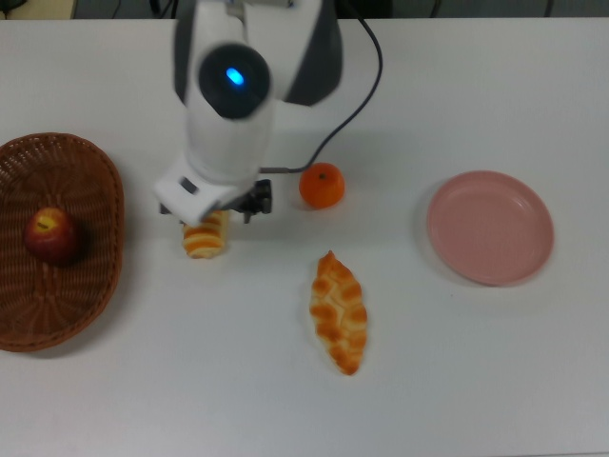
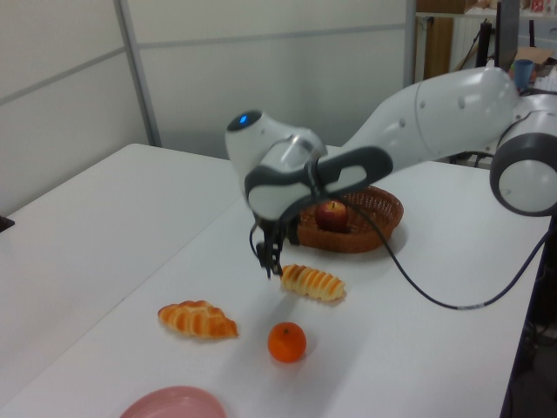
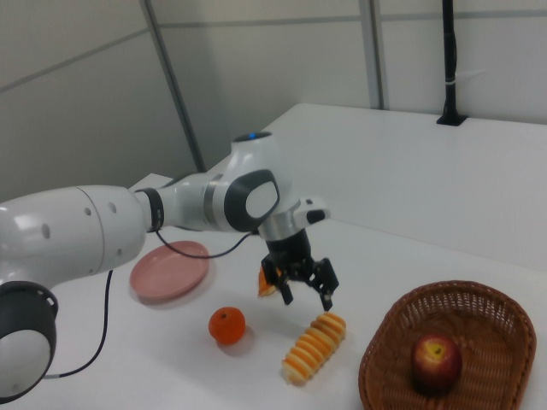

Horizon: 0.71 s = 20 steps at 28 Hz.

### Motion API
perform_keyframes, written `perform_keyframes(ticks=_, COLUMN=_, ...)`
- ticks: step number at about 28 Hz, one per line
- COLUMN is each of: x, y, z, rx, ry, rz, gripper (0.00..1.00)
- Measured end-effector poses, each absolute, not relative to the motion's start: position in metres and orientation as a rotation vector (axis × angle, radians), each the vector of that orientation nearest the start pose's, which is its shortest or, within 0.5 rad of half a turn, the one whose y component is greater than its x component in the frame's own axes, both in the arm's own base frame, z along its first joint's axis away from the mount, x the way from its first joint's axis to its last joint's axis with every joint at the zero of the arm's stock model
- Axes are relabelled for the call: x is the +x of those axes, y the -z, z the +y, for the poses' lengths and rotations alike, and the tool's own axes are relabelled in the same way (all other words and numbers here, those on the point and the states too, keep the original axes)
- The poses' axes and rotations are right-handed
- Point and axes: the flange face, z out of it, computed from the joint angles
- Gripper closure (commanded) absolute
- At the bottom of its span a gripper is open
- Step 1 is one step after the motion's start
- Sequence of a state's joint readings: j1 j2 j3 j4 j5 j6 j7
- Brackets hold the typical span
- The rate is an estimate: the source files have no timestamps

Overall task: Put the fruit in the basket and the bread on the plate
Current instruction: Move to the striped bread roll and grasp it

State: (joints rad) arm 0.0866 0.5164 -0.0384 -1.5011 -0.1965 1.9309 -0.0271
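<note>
The reddish-brown oval woven wicker basket (image 1: 95, 181) sits on the table at the top view's left, its rim cut by that picture's border. The red apple with a yellowish stem dimple (image 1: 50, 235) lies inside it, apart from the walls. The arm's two-finger gripper (image 3: 305, 294) hangs over the ridged roll striped orange and cream (image 3: 314, 347), its fingers (image 3: 327, 298) spread with nothing between them; whether they touch the roll is uncertain, though the right view suggests a gap. In the top view the arm covers most of the roll, leaving only its near end showing. The bright orange mandarin (image 1: 322, 186) stands just beside the arm's wrist, toward the top view's right. The long pointed golden-brown braided pastry (image 1: 339, 312) lies near the table's middle, apart from both. The round pale pink shallow plate (image 1: 489, 228) lies bare, well apart toward the top view's right, with open tabletop all round it and along the table's near edge.
</note>
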Motion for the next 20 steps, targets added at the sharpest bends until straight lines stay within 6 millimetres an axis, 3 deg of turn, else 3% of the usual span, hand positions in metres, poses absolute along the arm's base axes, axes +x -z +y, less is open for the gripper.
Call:
perform_keyframes(ticks=3, x=0.686, y=-0.339, z=0.030, rx=-3.343, ry=-0.208, rz=-0.302, gripper=0.03)
perform_keyframes(ticks=7, x=0.684, y=-0.312, z=0.026, rx=-3.377, ry=-0.286, rz=-0.351, gripper=0.63)
perform_keyframes(ticks=8, x=0.683, y=-0.307, z=0.024, rx=-3.389, ry=-0.304, rz=-0.366, gripper=1.00)
perform_keyframes(ticks=12, x=0.681, y=-0.292, z=0.020, rx=-3.428, ry=-0.353, rz=-0.411, gripper=1.00)
perform_keyframes(ticks=20, x=0.683, y=-0.301, z=0.019, rx=-3.448, ry=-0.315, rz=-0.340, gripper=1.00)
